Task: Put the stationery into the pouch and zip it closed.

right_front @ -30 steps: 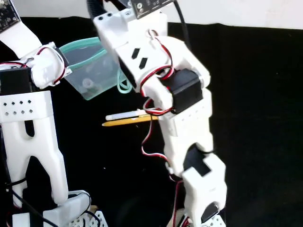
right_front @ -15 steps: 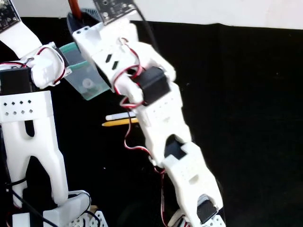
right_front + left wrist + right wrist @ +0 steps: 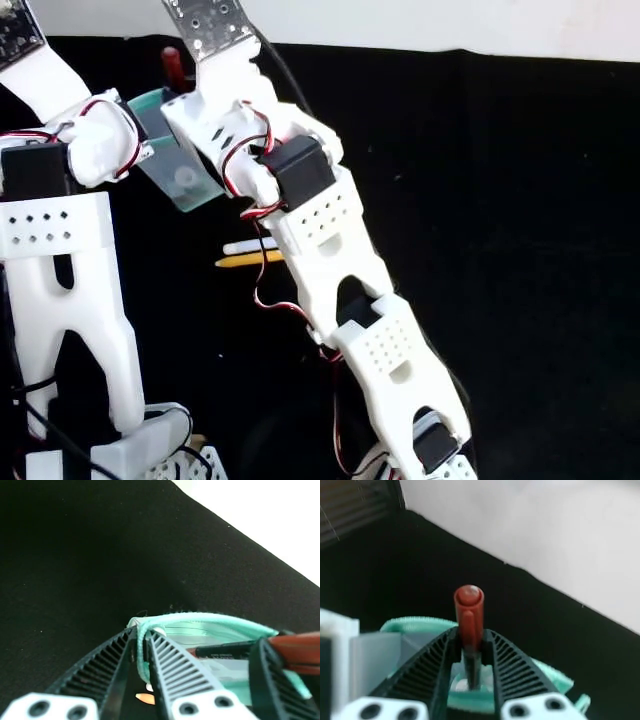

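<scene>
Teal-rimmed and see-through, the pouch hangs above the black table, left of centre. The left gripper is clamped on the zipper edge, its ribbed fingers pinching the teal rim, and the mouth gapes open beside them.

The right arm leans across from the near right. The right gripper is closed on a red pen and holds it roughly upright, with the red cap sticking up above the fingers. The pouch's open mouth lies directly under this gripper. The pen's dark lower end points down into the opening; how far in the tip sits cannot be told.

A yellow pencil and a white pen lie side by side on the table, on the near side of the pouch. Their right ends are hidden behind the right arm.
</scene>
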Controlling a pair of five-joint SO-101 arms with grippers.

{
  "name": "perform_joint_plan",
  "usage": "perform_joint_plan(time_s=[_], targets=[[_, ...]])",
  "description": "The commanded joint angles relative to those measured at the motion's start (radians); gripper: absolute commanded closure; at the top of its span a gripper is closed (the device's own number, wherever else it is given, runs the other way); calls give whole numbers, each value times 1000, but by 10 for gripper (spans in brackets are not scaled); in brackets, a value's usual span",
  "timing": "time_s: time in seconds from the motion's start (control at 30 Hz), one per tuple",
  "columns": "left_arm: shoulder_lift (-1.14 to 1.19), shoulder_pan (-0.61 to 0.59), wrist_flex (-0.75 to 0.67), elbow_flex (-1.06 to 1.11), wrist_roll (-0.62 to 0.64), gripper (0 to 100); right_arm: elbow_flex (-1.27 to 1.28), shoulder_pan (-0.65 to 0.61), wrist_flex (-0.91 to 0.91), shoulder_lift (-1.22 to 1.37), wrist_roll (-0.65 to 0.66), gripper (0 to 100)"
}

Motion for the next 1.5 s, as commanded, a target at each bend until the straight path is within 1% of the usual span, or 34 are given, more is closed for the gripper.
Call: perform_joint_plan(time_s=[0.0, 0.07, 0.13, 0.33, 0.53, 0.73, 0.83, 0.93, 1.03, 1.13, 1.33, 1.47], targets=[[10, 12, -3, 12, 3, 992, -108, -10, 38, -74, 14, 779], [10, 12, -3, 12, 5, 992, -107, -15, 41, -108, 14, 697], [10, 12, -3, 12, 5, 992, -107, -16, 50, -143, 14, 659], [10, 12, -3, 12, 3, 992, -107, -12, 134, -240, 18, 660], [10, 12, -3, 12, 3, 992, -105, 2, 315, -308, 20, 660], [76, 12, -8, 2, 5, 992, -101, 13, 318, -326, 20, 660], [125, 12, -38, 2, 6, 992, -97, 18, 320, -323, 21, 660], [145, 15, -41, 1, 6, 992, -91, 12, 321, -323, 81, 667], [145, 21, -40, 1, 6, 992, 10, -8, 321, -340, 117, 686], [145, 22, -40, 1, 6, 992, 217, -18, 320, -401, 144, 687], [145, 22, -40, 1, 6, 992, 647, -68, 318, -536, 316, 687], [145, 22, -40, 1, 6, 992, 826, -73, 315, -552, 384, 687]])
